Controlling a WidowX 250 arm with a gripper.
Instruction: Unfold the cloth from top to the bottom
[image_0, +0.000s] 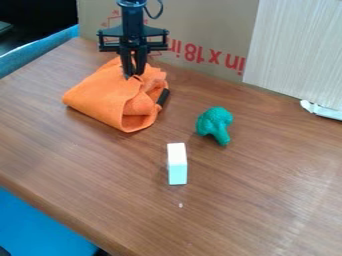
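Toward the back left of the surface, the orange cloth is being seen in a folded, rumpled heap, its near edge being curled into a loop. At its top, the black claw is being held against the fabric; whether it is gripping cannot be told. The unfolding is being judged barely begun: the layers are needing to be drawn open and laid flat, top to bottom.

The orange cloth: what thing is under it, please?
The cloth lies on the wooden table. A small black piece shows at its picture-right edge; whether it reaches underneath, I cannot tell. Anything fully beneath the folds is covered.
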